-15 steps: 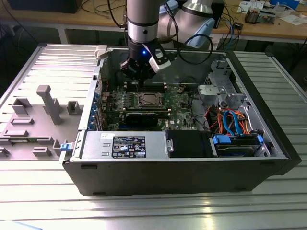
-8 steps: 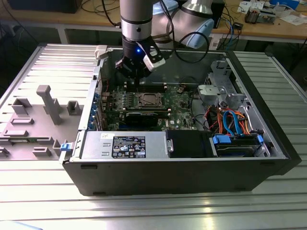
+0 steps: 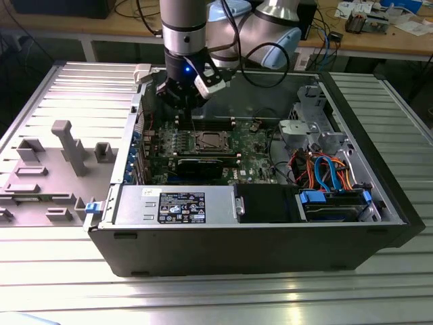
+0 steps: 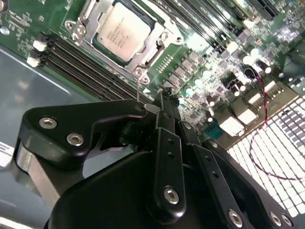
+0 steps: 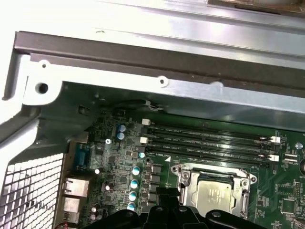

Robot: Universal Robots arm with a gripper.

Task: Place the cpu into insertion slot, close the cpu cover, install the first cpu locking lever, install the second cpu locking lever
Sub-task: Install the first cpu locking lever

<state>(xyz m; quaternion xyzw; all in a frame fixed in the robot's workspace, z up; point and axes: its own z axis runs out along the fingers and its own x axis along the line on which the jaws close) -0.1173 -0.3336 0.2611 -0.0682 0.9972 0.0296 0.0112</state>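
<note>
The cpu point(image 3: 206, 142) point(image 4: 121, 32) point(image 5: 215, 195) lies flat in the insertion slot point(image 4: 143, 18), silvery top up, on the green board inside the open computer case. The cpu cover point(image 4: 153, 46) point(image 5: 185, 180) lies down around it as a metal frame. A thin metal lever rod point(image 4: 138, 88) stands up from one corner of the frame. My gripper point(image 3: 180, 100) point(image 4: 164, 95) point(image 5: 167, 193) hangs above the board beside the slot, toward the exterior view's left and rear. Its black fingers are shut together with nothing between them, their tips close to the rod.
Long black memory slots point(image 5: 209, 143) run beside the socket. The case's rear wall point(image 5: 157, 57) and perforated grille point(image 4: 281, 157) are close by. A power supply point(image 3: 179, 206), a drive cage with blue and orange cables point(image 3: 325, 172) and a grey fixture point(image 3: 64, 145) also show.
</note>
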